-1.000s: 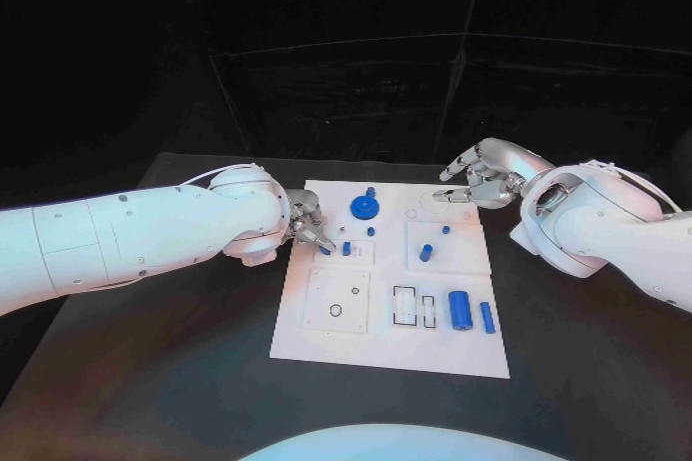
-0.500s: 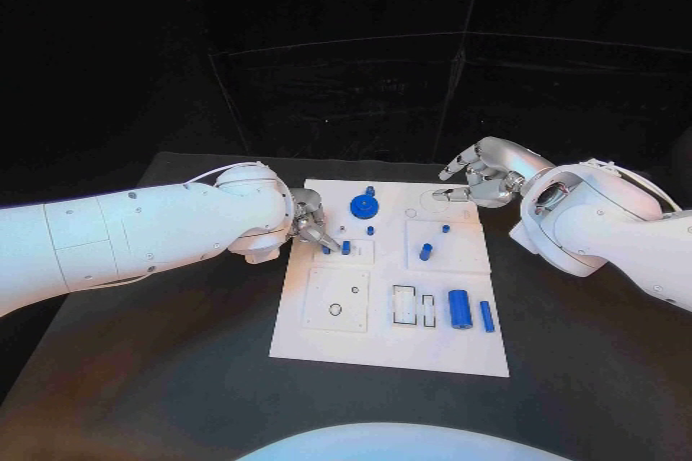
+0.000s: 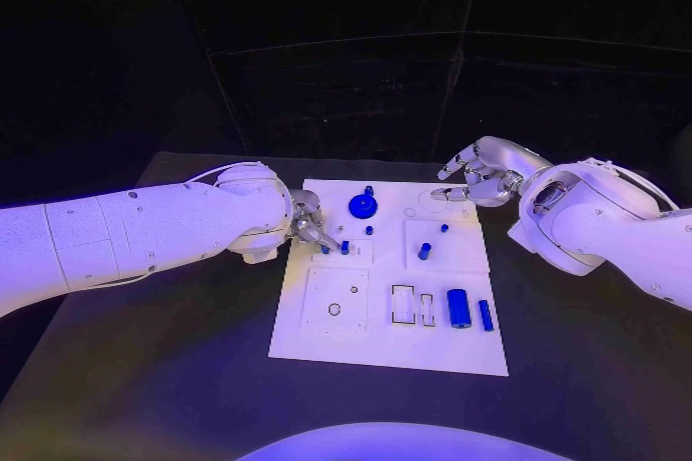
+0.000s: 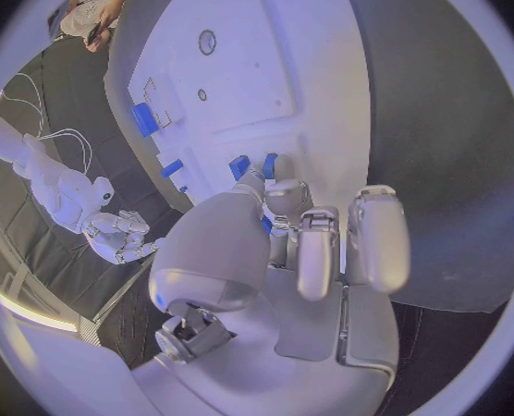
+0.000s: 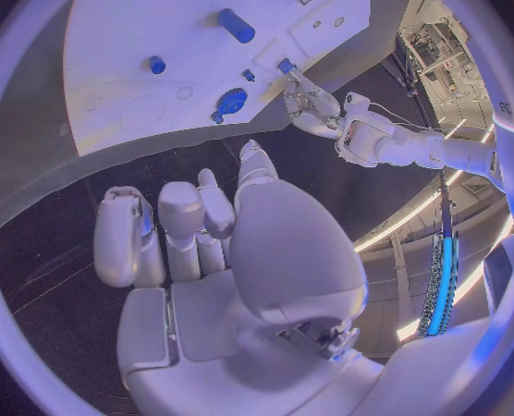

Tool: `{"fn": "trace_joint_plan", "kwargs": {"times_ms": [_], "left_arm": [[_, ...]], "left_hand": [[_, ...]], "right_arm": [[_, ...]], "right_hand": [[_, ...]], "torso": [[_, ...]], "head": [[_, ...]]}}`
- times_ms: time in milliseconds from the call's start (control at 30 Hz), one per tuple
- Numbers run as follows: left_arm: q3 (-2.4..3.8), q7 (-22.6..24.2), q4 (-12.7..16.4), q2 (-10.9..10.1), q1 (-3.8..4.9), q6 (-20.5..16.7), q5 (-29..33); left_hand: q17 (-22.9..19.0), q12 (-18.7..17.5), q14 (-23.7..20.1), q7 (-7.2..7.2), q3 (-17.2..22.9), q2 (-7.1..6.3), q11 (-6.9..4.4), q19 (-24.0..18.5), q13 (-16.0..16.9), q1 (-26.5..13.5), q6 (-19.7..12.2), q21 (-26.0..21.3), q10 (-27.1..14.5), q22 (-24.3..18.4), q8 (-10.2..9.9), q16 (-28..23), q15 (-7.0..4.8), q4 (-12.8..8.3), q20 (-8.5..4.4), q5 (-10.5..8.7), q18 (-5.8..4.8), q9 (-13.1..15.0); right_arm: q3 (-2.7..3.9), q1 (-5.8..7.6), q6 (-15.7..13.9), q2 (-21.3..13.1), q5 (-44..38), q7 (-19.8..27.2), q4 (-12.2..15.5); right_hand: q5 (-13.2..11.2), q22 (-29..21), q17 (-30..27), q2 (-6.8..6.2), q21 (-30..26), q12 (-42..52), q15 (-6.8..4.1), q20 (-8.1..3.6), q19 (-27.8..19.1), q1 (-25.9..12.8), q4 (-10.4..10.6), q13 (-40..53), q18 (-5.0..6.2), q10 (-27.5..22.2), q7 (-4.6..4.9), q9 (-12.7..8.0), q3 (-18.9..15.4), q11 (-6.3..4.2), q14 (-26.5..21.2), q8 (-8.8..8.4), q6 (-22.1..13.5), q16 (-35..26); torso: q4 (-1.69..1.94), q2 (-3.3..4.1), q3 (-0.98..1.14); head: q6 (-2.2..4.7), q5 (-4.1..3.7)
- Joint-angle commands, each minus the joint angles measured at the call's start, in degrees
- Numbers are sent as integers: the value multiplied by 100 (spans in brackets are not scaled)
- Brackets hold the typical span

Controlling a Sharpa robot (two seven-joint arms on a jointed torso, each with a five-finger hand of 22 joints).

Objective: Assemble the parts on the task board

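The white task board lies in the middle of the table. My left hand is at the board's left edge and holds nothing, its fingertips above a small blue peg on the board. Another short peg stands just beside it. A blue gear sits near the far edge. My right hand hovers over the board's far right corner, fingers loosely apart and holding nothing; the board lies ahead of its palm.
On the board also lie a short blue peg, a thick blue cylinder and a slim blue bar on the right side. Rectangular slots and a round hole lie in the near half.
My left hand has edged very slightly at the board's left edge. The right hand has stayed where it was.
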Motion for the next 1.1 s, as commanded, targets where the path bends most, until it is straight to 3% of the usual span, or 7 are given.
{"fn": "trace_joint_plan", "kwargs": {"times_ms": [33,300,533,800,867,967,1100], "left_arm": [[-15,-98,-29,1,-11,80,18],[-13,0,-36,-40,-11,-194,18],[-9,571,31,-176,-2,-1168,413],[-8,1111,130,-300,11,-1768,777],[-8,1425,144,-319,12,-1975,936],[-9,1980,131,-313,14,-2299,1093],[-12,2894,26,-176,12,-2548,1244]], "left_hand": [[1509,24,584,58,-88,-24,18,84,-16,-114,-5,24,15,6,39,18,-38,45,-44,18,-2,13],[1509,28,584,63,-368,-119,24,85,-22,-430,-13,18,15,10,98,18,-34,248,-41,18,-2,44],[1509,-139,584,83,-658,-200,38,17,-244,-621,-125,-147,-119,-186,106,18,-31,434,-40,19,42,55],[1509,-428,584,147,-941,-311,90,-30,-618,-714,-332,-269,-364,-316,57,18,4,617,-18,19,68,35],[1401,-984,550,225,-995,-312,159,-221,-1289,-630,-537,-671,-824,-784,-25,-54,60,646,16,20,161,-4],[780,-1273,318,422,-1010,-263,353,-615,-1526,-333,-942,-1490,-1310,-1670,-155,-508,223,629,150,43,324,-113],[-894,-1741,-612,634,-802,-136,565,-1661,-1869,599,-1107,-3415,-2068,-3588,-413,-1944,429,246,347,65,663,-436]], "right_arm": [[3,11,-43,2,-3,47,10],[3,11,-51,-3,-3,51,9],[3,11,-58,-8,-26,57,4],[3,11,-62,-9,-62,61,-5],[3,11,-63,-10,-65,62,-9],[3,11,-66,-8,-67,64,-14],[3,11,-69,-6,-68,61,-22]], "right_hand": [[26,-9,-5,66,-31,-31,-11,-8,-52,-1,40,-7,61,-35,0,-2,2,-15,-17,23,-2,-28],[25,-12,-10,66,-34,-33,-11,-8,-54,-4,45,-9,62,-37,0,-3,-2,-15,-18,23,-4,-31],[25,-35,-26,65,-47,-39,-11,-8,-71,-7,51,-16,67,-42,1,-4,-8,-14,-20,23,-7,-40],[25,-54,-46,66,-58,-45,-10,-8,-85,-8,53,-22,72,-46,1,-4,-10,-14,-24,23,-8,-51],[25,-68,-66,66,-68,-47,-10,-8,-96,-10,59,-24,75,-49,2,-5,-15,-13,-28,23,-12,-63],[25,-83,-84,66,-76,-49,-10,-8,-107,-11,61,-26,79,-51,2,-5,-17,-13,-31,23,-13,-73],[27,-97,-100,68,-85,-50,-9,-8,-118,-10,62,-28,82,-53,2,-5,-18,-13,-35,24,-14,-82]], "torso": [[5,-2,0],[1,2,-3],[4,-1,3],[7,0,-1],[12,-1,-1],[11,-4,4],[12,-2,5]], "head": [[8,0],[22,-9],[36,-39],[44,-48],[52,-61],[61,-55],[81,-67]]}}
